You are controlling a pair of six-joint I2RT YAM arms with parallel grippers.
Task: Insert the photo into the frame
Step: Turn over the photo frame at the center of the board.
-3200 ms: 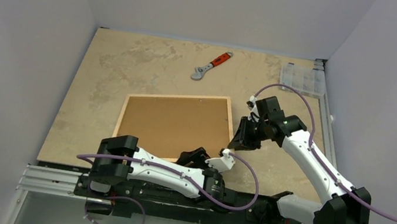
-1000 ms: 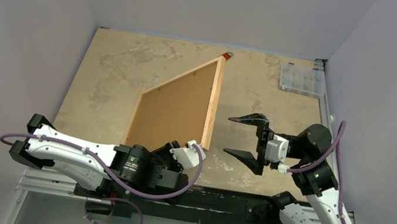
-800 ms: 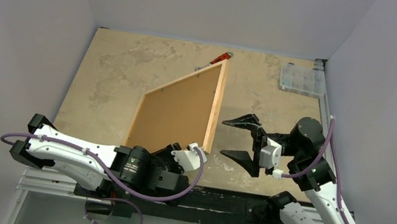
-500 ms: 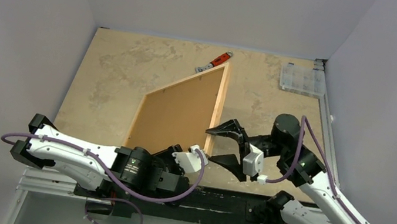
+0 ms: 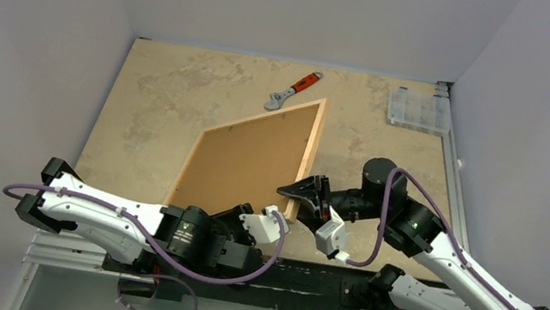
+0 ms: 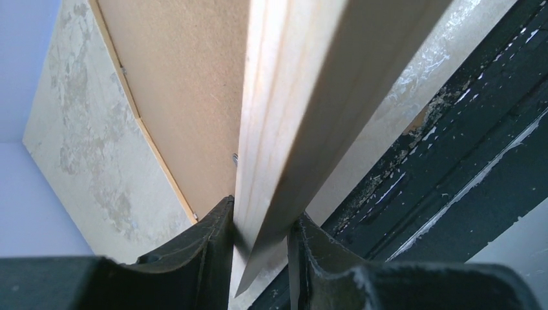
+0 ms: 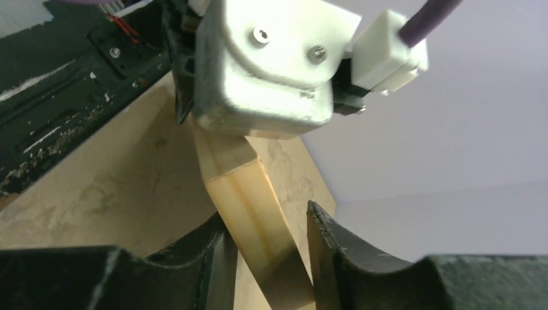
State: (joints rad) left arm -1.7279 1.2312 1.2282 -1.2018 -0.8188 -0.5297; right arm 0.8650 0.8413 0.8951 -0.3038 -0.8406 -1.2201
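The frame [image 5: 254, 160] is tilted up from the counter [image 5: 156, 104], brown back showing, its near wooden strip pinched between the left fingers [image 6: 200, 245]. The right fingers [image 7: 194, 265] straddle the adjoining strip, though I cannot tell whether they clamp it. A wrench [image 5: 292, 90] lies well beyond both

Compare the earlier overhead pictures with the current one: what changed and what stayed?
The light wooden picture frame, flat earlier, was tilted up steeply by the left gripper. The right gripper swung away, then returned with jaws narrowing round its near corner. Orange-handled wrench and clear plastic box stayed put.
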